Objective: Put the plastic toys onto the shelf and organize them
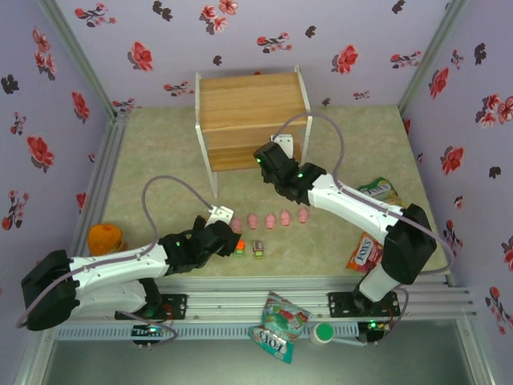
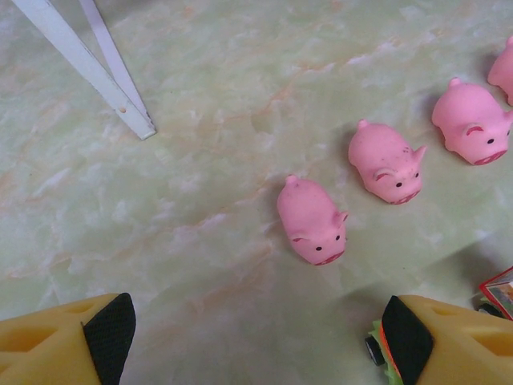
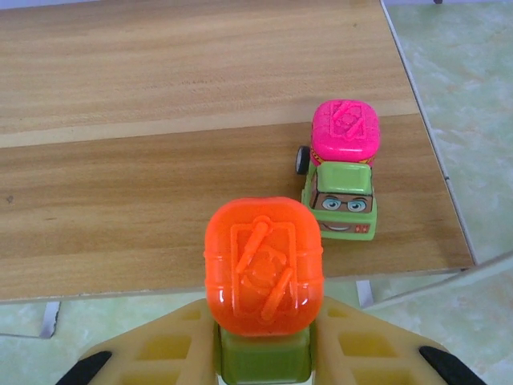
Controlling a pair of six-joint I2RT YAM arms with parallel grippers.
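The orange truck (image 3: 264, 265) (judged light, slippery) is pinched at its base by the right gripper (image 3: 260, 357) at the shelf (image 3: 120, 160) edge; the left gripper (image 2: 256, 341) is opened wide, empty.

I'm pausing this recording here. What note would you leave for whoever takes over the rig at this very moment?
Left claw: open, holding nothing, low over the table beside the pink pigs.
Right claw: shut on the orange-topped truck, at the front edge of the shelf.
Done: the pink-topped truck stands on the lower board.
Left: set down the orange-topped truck, then shelve all five pink pigs and the two table trucks.
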